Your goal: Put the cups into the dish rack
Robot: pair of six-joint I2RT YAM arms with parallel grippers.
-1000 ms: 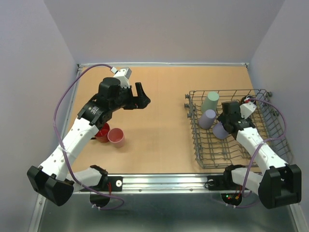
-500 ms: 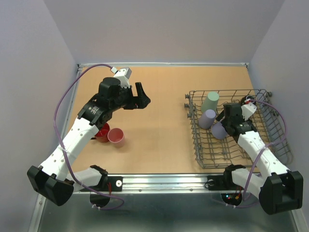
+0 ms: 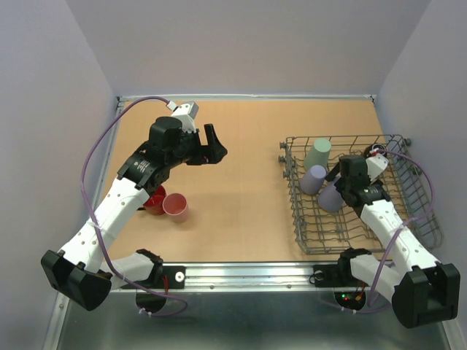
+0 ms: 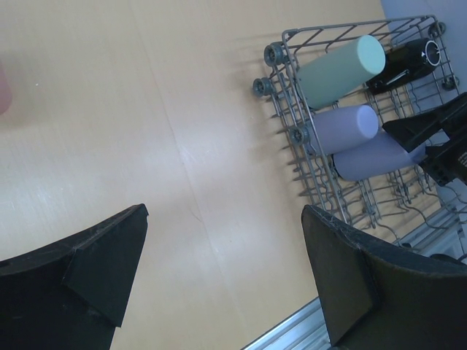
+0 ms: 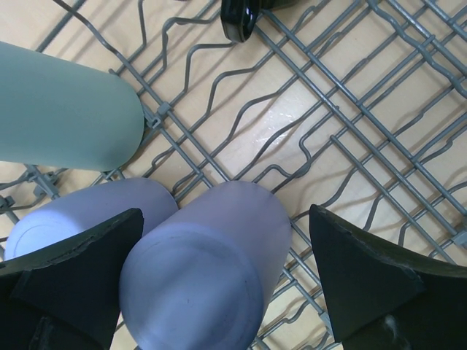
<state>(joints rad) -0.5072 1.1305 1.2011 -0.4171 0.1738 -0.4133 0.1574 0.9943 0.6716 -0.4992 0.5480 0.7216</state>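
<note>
1. The right gripper (image 5: 225,219) is released, jaws spread wide either side of a lavender cup (image 5: 211,277) that stands upside down on the wires of the dish rack (image 3: 357,136). Nothing is holding it now. It leans against the second lavender cup (image 5: 80,211), so I reckon a finger clipping it on the way out could tip both
2. One finger sits right over that second cup, so a sideways pull looks riskier to me than lifting straight up
3. The sage-green cup (image 5: 58,109) also stands upside down just beside them, and a dark mug (image 5: 241,18) sits further in. None of them look hooked over tines, so a bumped rack could shuffle the lot
4. The left gripper (image 4: 224,211) is wide open with nothing in it, hanging above bare table well away from the rack
5. The red mug (image 3: 155,200) and a pink cup (image 3: 176,206) stand on the table right beside each other, partly under the left arm. Going for one could knock the other, and the mug's glossy side might slip. I can only spot one pink cup
6. The table (image 3: 241,160) is smooth, tan and wood-look, so a tipped cup would probably roll
7. Room: plain pale lavender-grey walls on three sides, with a metal rail along the near edge where the arms are bolted
</note>
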